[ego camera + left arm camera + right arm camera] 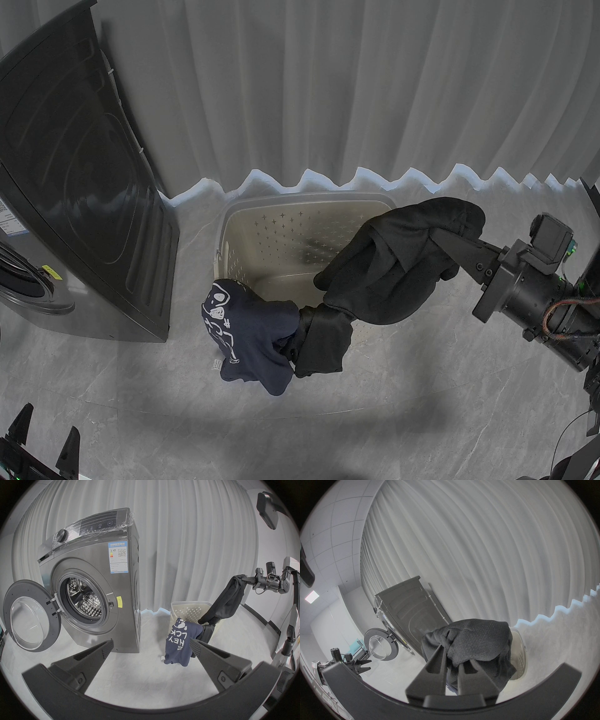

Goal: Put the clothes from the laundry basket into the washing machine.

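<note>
Lifting a garment out of the laundry basket [282, 212]. The right claw [445, 239] is clenched on a fold of the black garment [394, 269], held raised above the basket's right-hand rim. The cloth hangs down from the grip in a long drape. Its lower end lies across the front rim, pressed against a navy shirt [250, 331] that hangs over the same rim towards the floor [387, 400].

To do this step well, the lift should probably go higher before any sideways travel, until the trailing end is free of the rim. Otherwise the tail may drag the navy shirt out or tip the light basket. The grip looks to be on a bunched fold rather than an edge, so a slow carry seems wise. The washing machine [81, 187] stands to the robot's left, its round door [29, 614] swung wide and the drum opening [82, 597] unobstructed. The carry therefore has to cross in front of the robot and end low, at the opening.

Pose: the right arm is stretched out from the robot's right, its claw roughly level and pointing across the basket. The left claw [150, 642] is released — fingers spread — and held well above the floor, facing the machine and the basket, well apart from both.
</note>
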